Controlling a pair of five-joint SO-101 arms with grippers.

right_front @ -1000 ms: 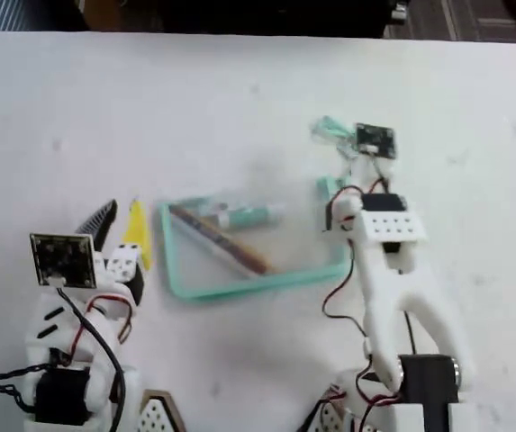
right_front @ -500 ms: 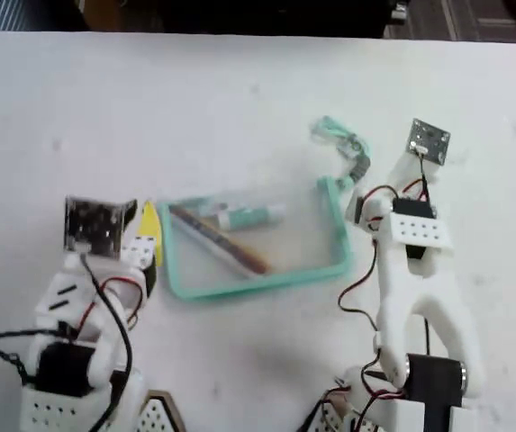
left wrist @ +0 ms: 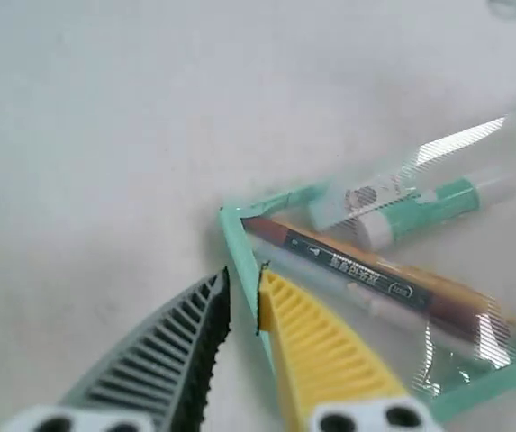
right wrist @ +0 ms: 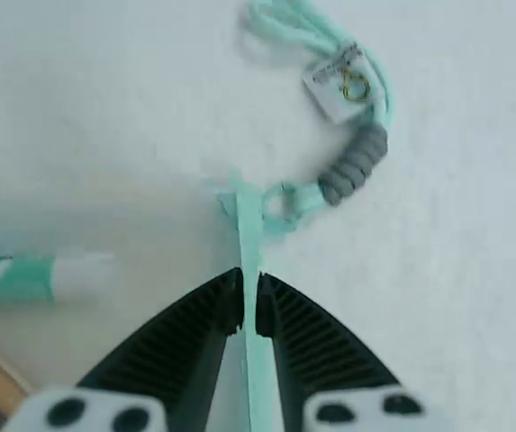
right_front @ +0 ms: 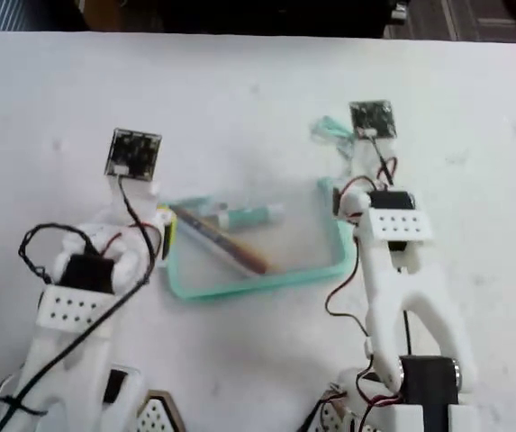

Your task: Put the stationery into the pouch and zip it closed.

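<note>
The pouch [right_front: 258, 284] lies flat on the table [right_front: 239, 81]. My left gripper [left wrist: 244, 290] pinches the pouch's corner edge. My right gripper [right wrist: 249, 297] pinches the opposite end, just beside the pull cord [right wrist: 357, 162]. Inside the pouch are a pencil [left wrist: 366, 270] and a green-and-white pen [left wrist: 420, 202], so I judge loading done. Zipping is left, though I can't tell how far the zip has run.

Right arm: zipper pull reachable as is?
Likely yes: the zipper pull lies on bare table just past the right gripper, nothing between. That gripper is clamped on the pouch edge, so must release first.
</note>
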